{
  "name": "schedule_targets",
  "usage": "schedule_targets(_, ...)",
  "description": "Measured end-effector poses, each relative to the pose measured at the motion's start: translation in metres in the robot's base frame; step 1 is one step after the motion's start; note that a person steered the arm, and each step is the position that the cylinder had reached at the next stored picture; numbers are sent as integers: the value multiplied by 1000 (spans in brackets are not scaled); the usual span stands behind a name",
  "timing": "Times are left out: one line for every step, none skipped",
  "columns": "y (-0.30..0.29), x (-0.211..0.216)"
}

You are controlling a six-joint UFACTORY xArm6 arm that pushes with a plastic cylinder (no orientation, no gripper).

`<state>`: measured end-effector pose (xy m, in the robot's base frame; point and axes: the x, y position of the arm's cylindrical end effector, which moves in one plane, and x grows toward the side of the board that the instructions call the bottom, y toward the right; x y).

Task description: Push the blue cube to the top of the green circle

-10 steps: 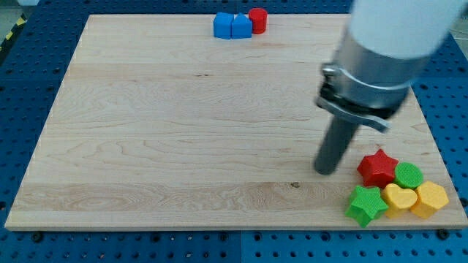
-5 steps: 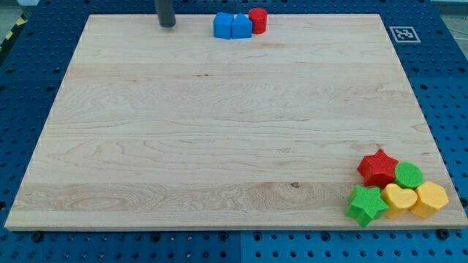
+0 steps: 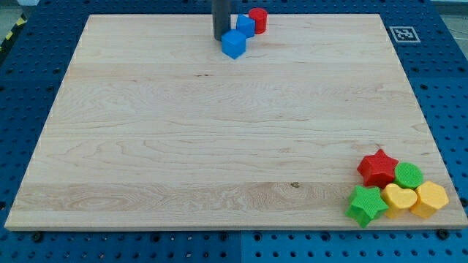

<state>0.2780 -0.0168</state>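
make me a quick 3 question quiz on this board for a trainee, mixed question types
1. True or false: my tip stands at the upper left of the blue cube.
2. Which block lies directly left of the green circle? A) red star B) red cylinder C) green star
3. Fill in: the blue cube lies near the view's ____ edge of the board, far from the green circle.

Key: 1 true; 2 A; 3 top
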Motion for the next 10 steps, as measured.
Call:
schedule_targets(34, 47)
schedule_targets(71, 72)
schedule_targets(110, 100)
schedule_targets(151, 124)
schedule_targets(193, 138)
schedule_targets(223, 138)
schedule_targets(234, 149)
schedule_targets(267, 163)
schedule_targets(312, 164)
schedule_targets(325, 165)
